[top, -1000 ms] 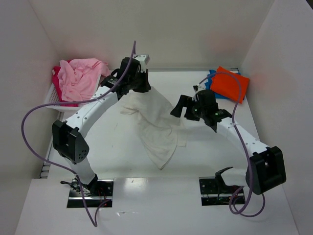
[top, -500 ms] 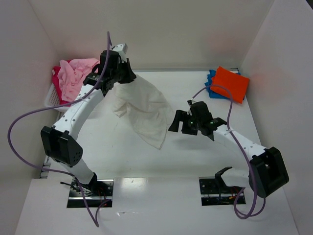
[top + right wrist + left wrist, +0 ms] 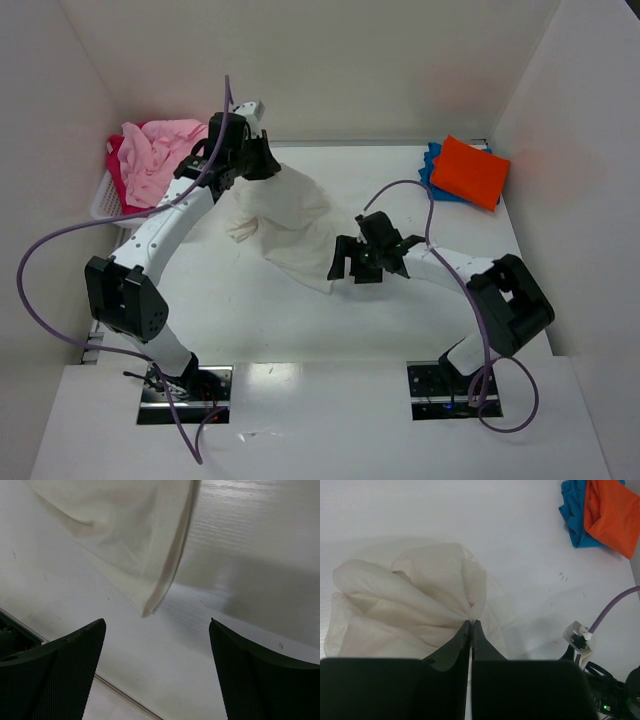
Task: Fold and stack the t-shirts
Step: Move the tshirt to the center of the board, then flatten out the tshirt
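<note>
Well, far to the left of the cream-white t-shirt (image 3: pixel 290 225) I see the white basket (image 3: pixel 108 203). The light pink t-shirt (image 3: pixel 160 155) is heaped over it, and a strip of the red-magenta t-shirt (image 3: pixel 117 170) shows at the pink one's left edge.

My left end effector (image 3: pixel 262 160) sits at the cream-white t-shirt's upper end, clenched on a pinch of the cloth. On the left wrist camera the fingers meet tip to tip and the fabric (image 3: pixel 420 595) gathers into folds right at them (image 3: pixel 471 625). From that pinch the shirt drapes down and to the right across the surface (image 3: pixel 400 320). How much of it is lifted I can't quite tell from above.

My right end effector (image 3: pixel 350 262) is at the shirt's lower right tip, released, its jaws spread wide. On the right wrist camera the shirt's corner (image 3: pixel 125 525) hangs just ahead of the gap (image 3: pixel 156 622), touching neither finger.

Well to the right of the cream-white t-shirt, the orange t-shirt (image 3: pixel 470 172) lies folded on top of the blue t-shirt (image 3: pixel 432 160).
</note>
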{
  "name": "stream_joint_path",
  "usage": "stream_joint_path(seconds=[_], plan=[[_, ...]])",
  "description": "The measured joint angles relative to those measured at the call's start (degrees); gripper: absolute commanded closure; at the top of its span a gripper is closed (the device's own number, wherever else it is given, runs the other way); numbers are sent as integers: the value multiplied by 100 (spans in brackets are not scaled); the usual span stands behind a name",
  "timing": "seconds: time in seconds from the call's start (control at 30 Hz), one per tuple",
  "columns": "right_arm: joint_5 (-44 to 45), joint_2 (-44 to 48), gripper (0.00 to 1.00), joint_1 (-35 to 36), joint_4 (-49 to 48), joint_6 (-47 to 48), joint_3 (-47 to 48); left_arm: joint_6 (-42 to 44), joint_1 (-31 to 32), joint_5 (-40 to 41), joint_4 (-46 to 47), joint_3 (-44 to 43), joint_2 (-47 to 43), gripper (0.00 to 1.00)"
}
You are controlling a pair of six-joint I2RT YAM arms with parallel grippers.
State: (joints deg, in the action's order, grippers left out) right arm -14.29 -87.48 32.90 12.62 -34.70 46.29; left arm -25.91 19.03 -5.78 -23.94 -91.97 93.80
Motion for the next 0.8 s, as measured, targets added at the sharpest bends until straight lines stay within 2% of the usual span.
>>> stream_joint_path(seconds=[0.37,0.47,0.57,0.67,0.73,0.8], plan=[[133,-810,25,476,-113,2,623,0,-165,-120,27,108,-108,100],[280,-912,38,513,-105,-13,668,0,-219,-158,44,174,-163,100],[356,-1059,43,550,-78,-45,745,0,-271,-200,53,191,-185,100],[390,-1259,55,574,-95,-54,914,0,-314,-216,100,226,-205,100],[406,-1352,78,577,-95,-61,991,0,-347,-251,110,238,-216,100],[429,-1418,94,582,-83,-64,1016,0,-377,-276,122,239,-219,100]])
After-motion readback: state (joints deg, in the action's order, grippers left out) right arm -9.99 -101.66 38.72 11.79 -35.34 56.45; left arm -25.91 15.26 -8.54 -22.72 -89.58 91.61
